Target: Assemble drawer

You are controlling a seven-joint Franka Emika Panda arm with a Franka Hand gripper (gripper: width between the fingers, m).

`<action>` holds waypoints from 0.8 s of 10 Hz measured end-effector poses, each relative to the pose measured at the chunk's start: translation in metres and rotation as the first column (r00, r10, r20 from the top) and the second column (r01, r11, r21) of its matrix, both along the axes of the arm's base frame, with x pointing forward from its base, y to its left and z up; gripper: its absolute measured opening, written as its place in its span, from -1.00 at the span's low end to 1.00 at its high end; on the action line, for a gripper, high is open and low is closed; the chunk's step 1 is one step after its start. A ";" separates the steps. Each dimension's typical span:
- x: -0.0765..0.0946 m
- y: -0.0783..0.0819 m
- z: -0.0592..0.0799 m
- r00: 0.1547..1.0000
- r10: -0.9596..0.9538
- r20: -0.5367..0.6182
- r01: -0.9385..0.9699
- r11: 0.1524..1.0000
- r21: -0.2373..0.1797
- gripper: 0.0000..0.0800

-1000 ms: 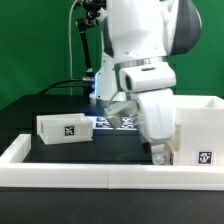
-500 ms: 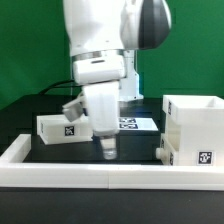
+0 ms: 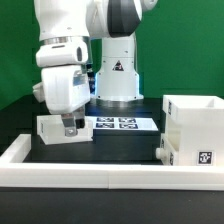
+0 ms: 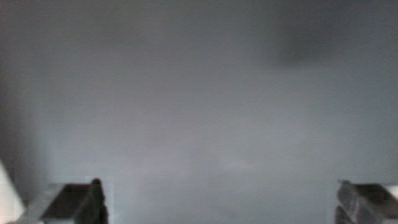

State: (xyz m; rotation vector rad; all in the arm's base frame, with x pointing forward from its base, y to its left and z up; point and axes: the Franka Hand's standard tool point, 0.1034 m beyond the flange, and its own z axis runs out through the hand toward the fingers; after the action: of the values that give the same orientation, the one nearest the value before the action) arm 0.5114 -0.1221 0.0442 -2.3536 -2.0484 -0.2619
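The black tabletop (image 3: 130, 145) is filling the middle of the exterior view, matte and dark, with a long low white border wall (image 3: 100, 168) running along its near edge and turning up at the exterior view's left. A plain green backdrop (image 3: 195, 50) is closing off the room behind, darker toward the exterior view's left, where a thin black cable (image 3: 55, 88) is trailing down to the surface. The marker board (image 3: 122, 124) is lying flat near the middle, just in front of the arm's white base (image 3: 116, 75).

The drawer is sitting in separate parts. A small tray box (image 3: 48, 130) is resting on the tabletop at the exterior view's left, one square tag facing the camera. The tall casing (image 3: 192, 122) is standing at the exterior view's right, open at the top, well apart from the tray box, with a tag low on its front.

The arm is bending down over the tray box, and the fingers (image 3: 69, 128) are hanging just in front of its tagged face; whether they are touching it is not clear. In the wrist view the fingers (image 4: 75, 200) are showing as two dark tips spread wide, holding nothing, over a blurred grey surface.
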 end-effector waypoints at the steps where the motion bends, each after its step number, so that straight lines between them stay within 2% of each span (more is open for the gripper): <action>1: -0.012 0.000 -0.004 1.000 -0.006 -0.011 0.006 1.000 0.003 0.62; 2: -0.018 0.002 -0.007 1.000 -0.006 -0.022 0.006 1.000 0.006 0.62; 5: -0.018 0.003 -0.009 1.000 -0.016 -0.025 0.016 1.000 0.009 0.62; 8: -0.018 0.004 -0.009 0.981 -0.187 -0.050 0.189 0.982 0.026 0.62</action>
State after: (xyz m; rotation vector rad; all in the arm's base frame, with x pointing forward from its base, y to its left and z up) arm 0.4931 -0.1186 0.0349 -2.5113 -1.7899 -0.2357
